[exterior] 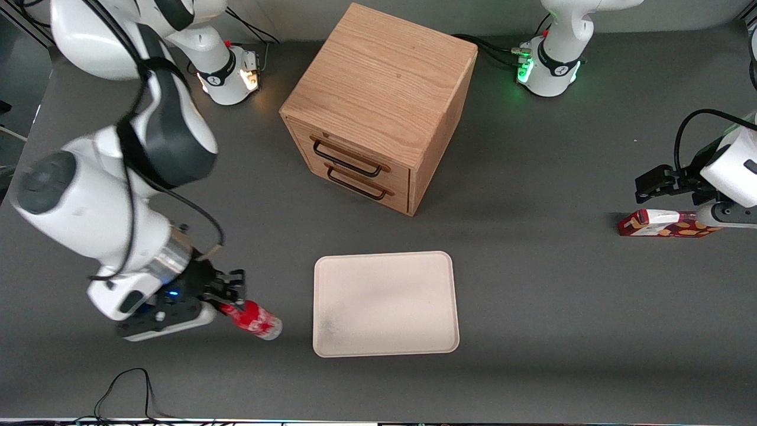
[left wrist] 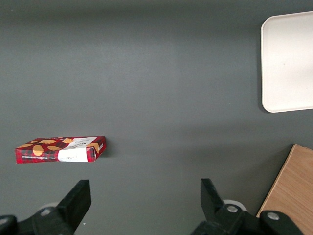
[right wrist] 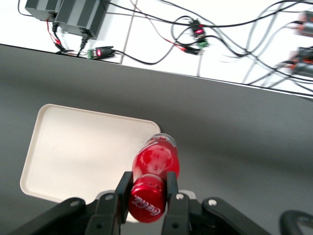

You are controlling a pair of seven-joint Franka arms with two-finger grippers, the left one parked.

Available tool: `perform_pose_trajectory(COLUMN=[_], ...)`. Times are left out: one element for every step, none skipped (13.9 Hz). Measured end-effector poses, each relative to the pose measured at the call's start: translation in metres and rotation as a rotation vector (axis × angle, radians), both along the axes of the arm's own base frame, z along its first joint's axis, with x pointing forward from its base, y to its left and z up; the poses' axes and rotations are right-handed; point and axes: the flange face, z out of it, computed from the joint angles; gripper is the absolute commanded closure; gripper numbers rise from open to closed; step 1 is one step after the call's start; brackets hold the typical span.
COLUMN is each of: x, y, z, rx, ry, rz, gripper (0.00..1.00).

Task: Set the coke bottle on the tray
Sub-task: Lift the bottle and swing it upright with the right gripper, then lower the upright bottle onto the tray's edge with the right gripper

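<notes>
Tabletop (exterior: 562, 307): dark grey; carries everything here
Cabinet (exterior: 378, 100): oak, two drawers; farther from the front camera than the tray
Tray (exterior: 384, 303): cream-white, bare; nothing placed on it yet
Carton (exterior: 665, 223): red-and-white; toward the parked arm's end, well apart from the tray
Gripper (exterior: 227, 299): high, beside the tray toward the working arm's end; fingers clamped on the bottle's cap end
Coke bottle (exterior: 255, 319): tilted, held in the gripper — just beside the tray, not over it
Progress: grasp looks made; carrying across and setting down remain — roughly halfway

red coke bottle (exterior: 254, 318) with red cap in the black gripper (exterior: 227, 294); cream-white tray (exterior: 385, 303).
</notes>
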Motion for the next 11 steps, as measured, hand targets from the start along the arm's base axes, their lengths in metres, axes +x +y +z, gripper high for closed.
perform_pose_trajectory(x=[0.004, 0.009, 0.013, 0.017, 0.018, 0.018, 0.015, 0.013, 0.01, 0.007, 0.004], y=[0.013, 0.023, 0.028, 0.031, 0.034, 0.041, 0.051, 0.062, 0.072, 0.081, 0.088], z=[-0.021, -0.041, -0.057, -0.069, -0.078, -0.086, -0.096, -0.108, -0.121, -0.133, -0.141], rx=[0.006, 0.013, 0.018, 0.022, 0.026, 0.027, 0.025, 0.021, 0.006, -0.021, -0.041], ry=[-0.007, -0.019, -0.028, -0.037, -0.042, -0.043, -0.036, -0.027, -0.023, -0.022, -0.021], rz=[0.007, 0.013, 0.015, 0.015, 0.017, 0.024, 0.036, 0.05, 0.066, 0.085, 0.102], gripper=[1.0, 1.0, 1.0, 1.0, 1.0, 1.0, 1.0, 1.0, 1.0, 1.0, 1.0])
